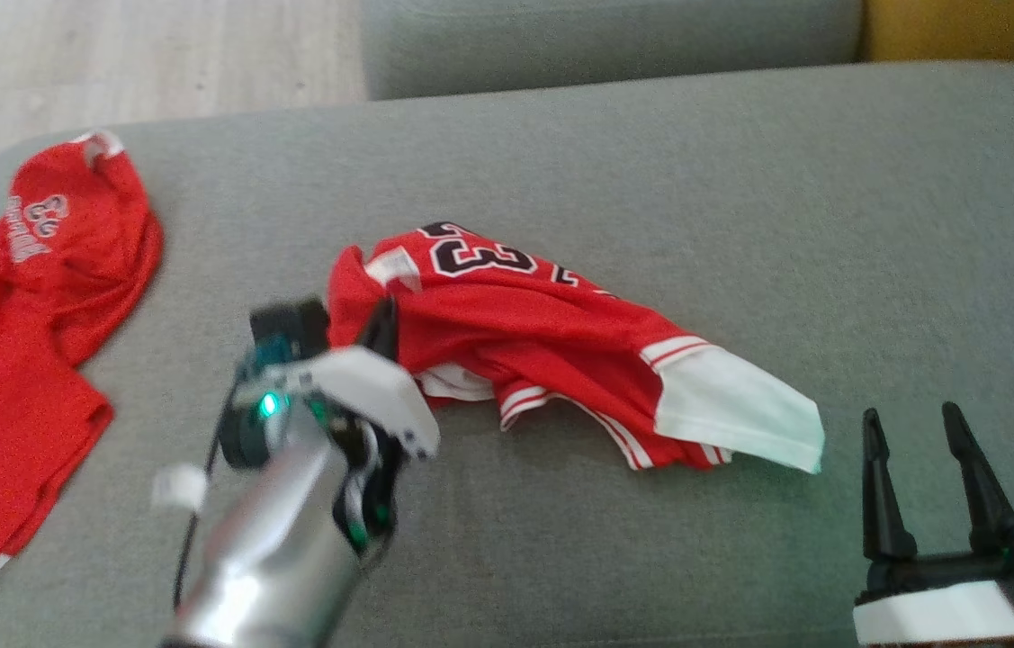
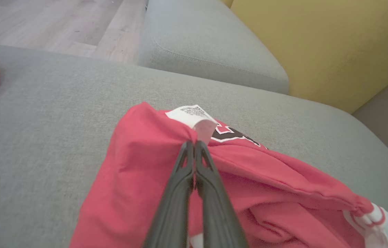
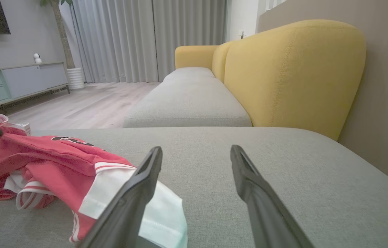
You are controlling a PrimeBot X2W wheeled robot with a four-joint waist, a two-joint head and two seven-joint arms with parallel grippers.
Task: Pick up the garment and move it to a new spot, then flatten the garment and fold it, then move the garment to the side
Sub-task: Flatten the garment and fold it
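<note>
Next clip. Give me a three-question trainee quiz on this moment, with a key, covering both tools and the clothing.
1. True or false: the left tool is shut on the red numbered jersey.
2. The right tool is: A) open, holding nothing; B) shut on a white sleeve; C) shut on a yellow backrest.
3. Fill in: a second red garment lies on the grey cushion at the robot's ____ side.
Key: 1 true; 2 A; 3 left.

Red garment (image 1: pixel 551 333) with white-striped trim and black numerals, grey cushion (image 1: pixel 650 162), yellow backrest (image 3: pixel 293 72)
</note>
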